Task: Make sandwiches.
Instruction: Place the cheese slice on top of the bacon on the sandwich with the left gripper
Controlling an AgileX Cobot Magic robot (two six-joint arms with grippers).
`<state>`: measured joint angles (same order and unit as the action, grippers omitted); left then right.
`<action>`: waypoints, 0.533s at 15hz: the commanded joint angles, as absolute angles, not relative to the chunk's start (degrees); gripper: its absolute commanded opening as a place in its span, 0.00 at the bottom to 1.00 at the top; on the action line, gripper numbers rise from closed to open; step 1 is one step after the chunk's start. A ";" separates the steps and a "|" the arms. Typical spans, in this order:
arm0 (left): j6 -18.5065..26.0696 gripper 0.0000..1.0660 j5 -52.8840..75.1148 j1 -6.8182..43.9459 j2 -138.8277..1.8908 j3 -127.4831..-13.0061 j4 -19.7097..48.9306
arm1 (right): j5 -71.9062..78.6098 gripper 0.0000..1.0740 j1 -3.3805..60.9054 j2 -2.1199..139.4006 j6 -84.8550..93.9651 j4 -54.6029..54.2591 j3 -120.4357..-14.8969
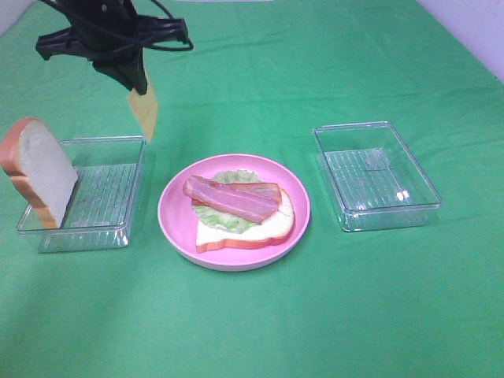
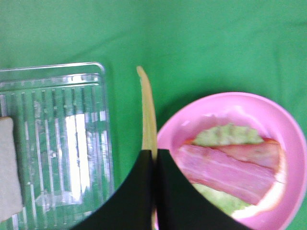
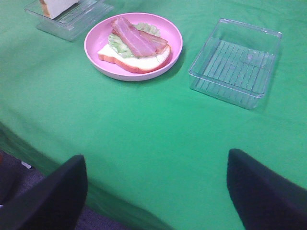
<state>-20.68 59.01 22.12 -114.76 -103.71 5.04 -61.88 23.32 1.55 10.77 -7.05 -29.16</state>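
Note:
A bread slice (image 1: 244,230) lies on the round pink plate (image 1: 177,224) with a pale green lettuce leaf (image 1: 220,219) and reddish-brown bacon strips (image 1: 232,197) on top; the stack also shows in the left wrist view (image 2: 225,172) and the right wrist view (image 3: 136,40). My left gripper (image 1: 135,83) is shut on a thin yellow cheese slice (image 1: 144,113), held in the air behind the left tray; the slice (image 2: 147,112) hangs edge-on. A second bread slice (image 1: 39,169) leans upright in the left clear tray (image 1: 102,224). My right gripper (image 3: 156,187) is open and empty near the table's front edge.
An empty clear tray (image 1: 376,175) stands right of the plate and shows in the right wrist view (image 3: 235,62). The green cloth covers the table, whose front edge (image 3: 62,167) drops off near my right gripper.

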 commanded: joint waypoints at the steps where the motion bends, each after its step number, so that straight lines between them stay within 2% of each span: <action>1: -13.81 0.00 57.47 21.83 -112.53 -103.71 16.44 | -61.25 0.71 23.26 1.03 11.17 -7.22 -28.93; 3: -6.13 0.00 57.75 22.35 -113.04 -103.71 26.07 | -61.25 0.71 23.26 1.03 11.17 -7.22 -28.93; 4: -6.13 0.00 57.75 22.35 -113.04 -103.71 26.07 | -61.25 0.71 23.26 1.03 11.17 -7.22 -28.93; 6: -2.29 0.00 59.01 24.41 -114.94 -103.71 29.56 | -61.25 0.71 23.26 1.03 11.17 -7.22 -28.93; 8: -2.29 0.00 60.73 26.99 -118.03 -103.71 30.31 | -61.25 0.71 23.26 1.03 11.17 -7.22 -28.93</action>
<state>-2.69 60.10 26.59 -117.74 -103.71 29.51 -61.88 23.32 1.55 10.77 -7.05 -29.16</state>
